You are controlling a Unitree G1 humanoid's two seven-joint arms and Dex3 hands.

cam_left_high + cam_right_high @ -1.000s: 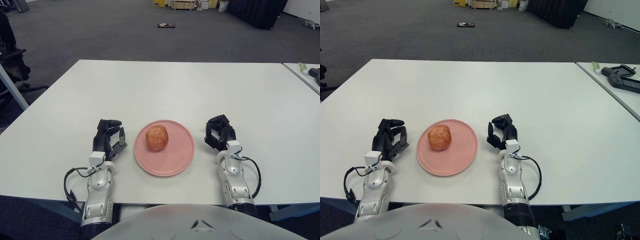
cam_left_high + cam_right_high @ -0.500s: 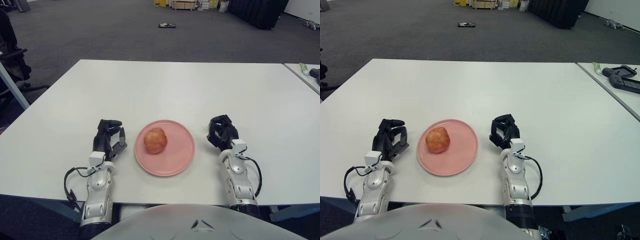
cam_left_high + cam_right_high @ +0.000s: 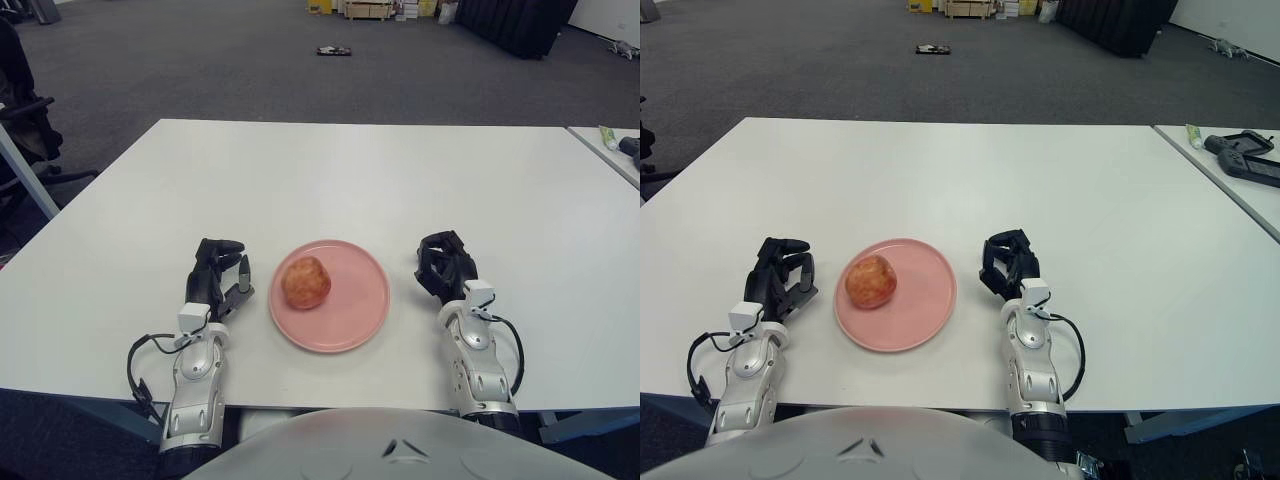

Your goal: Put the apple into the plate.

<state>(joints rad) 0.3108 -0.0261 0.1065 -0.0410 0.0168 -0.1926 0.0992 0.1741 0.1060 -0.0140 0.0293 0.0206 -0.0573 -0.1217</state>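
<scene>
A reddish-orange apple [image 3: 305, 283] lies in the left half of the pink plate [image 3: 355, 310], which sits on the white table near its front edge. My left hand [image 3: 218, 275] shows just left of the plate, its fingers loosely spread and holding nothing. To the right of the plate is my right hand [image 3: 445, 267], with its dark fingers curled in and nothing in them. Neither hand touches the apple or the plate.
The white table [image 3: 340, 170] stretches far back beyond the plate. A second table at the right edge carries a small tube [image 3: 1193, 133] and a dark device [image 3: 1242, 157]. Grey carpet and distant boxes lie behind.
The apple has rolled a little to the left inside the plate. My right hand has shifted slightly to the right, away from the plate, and its fingers are curled in. The left hand is still.
</scene>
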